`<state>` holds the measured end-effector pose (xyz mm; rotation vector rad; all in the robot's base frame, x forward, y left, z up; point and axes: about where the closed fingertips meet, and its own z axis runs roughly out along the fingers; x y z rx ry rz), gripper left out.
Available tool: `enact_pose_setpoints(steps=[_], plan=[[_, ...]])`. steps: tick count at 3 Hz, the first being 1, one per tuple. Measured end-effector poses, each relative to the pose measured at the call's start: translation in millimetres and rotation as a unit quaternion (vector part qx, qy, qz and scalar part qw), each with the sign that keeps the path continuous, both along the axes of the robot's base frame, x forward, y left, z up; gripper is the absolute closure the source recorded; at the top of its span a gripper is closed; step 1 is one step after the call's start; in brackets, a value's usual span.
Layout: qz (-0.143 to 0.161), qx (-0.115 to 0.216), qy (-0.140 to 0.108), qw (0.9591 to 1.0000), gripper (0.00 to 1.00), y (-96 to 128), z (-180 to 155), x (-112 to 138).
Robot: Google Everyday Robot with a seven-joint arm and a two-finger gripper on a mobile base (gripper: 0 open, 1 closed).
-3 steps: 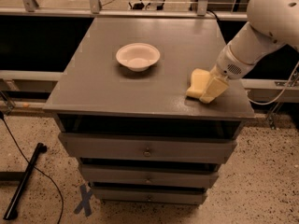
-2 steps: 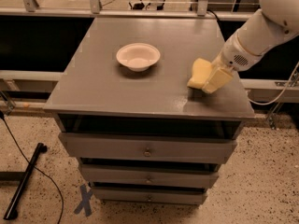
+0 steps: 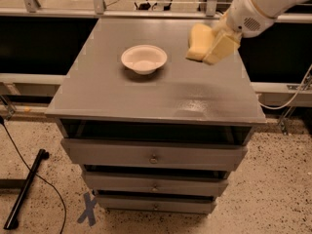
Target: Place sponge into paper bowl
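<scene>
The end effector [image 3: 213,46] is hanging above the right rear part of the counter [image 3: 146,99], clenched on the sponge [image 3: 198,40]. One yellowish finger pad is showing flat against the sponge's right side. The sponge is sticking out to the left of the fingers, tilted, and is looking clear of the surface. The white arm [image 3: 258,6] is reaching in from the upper right corner.

A second ago the sponge was sitting low near the front right edge of the counter, with the fingers closing on it. Now it is being carried higher and further back, so the pick-up is looking done and the carry toward the bowl is getting under way. The grasp seems to be holding, since the sponge is travelling with the fingers.

The paper bowl [image 3: 144,59] is standing upright on the counter, well to the left of the sponge, in the same place as before. It is holding nothing; only its shallow white centre is showing. The sponge is not yet over it, so a sideways move is remaining before any release.
</scene>
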<state>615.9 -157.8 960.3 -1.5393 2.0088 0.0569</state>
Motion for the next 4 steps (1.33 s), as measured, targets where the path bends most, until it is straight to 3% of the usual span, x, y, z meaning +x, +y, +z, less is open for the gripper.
enact_pose_setpoints(steps=[1, 2, 4], plan=[[0.034, 0.005, -0.037, 0.9987, 1.00, 38.0, 21.4, 32.6], [0.045, 0.007, -0.046, 0.9979, 1.00, 61.5, 19.8, 54.9], [0.082, 0.004, -0.010, 0.9966, 0.98, 112.6, -22.8, 78.0]])
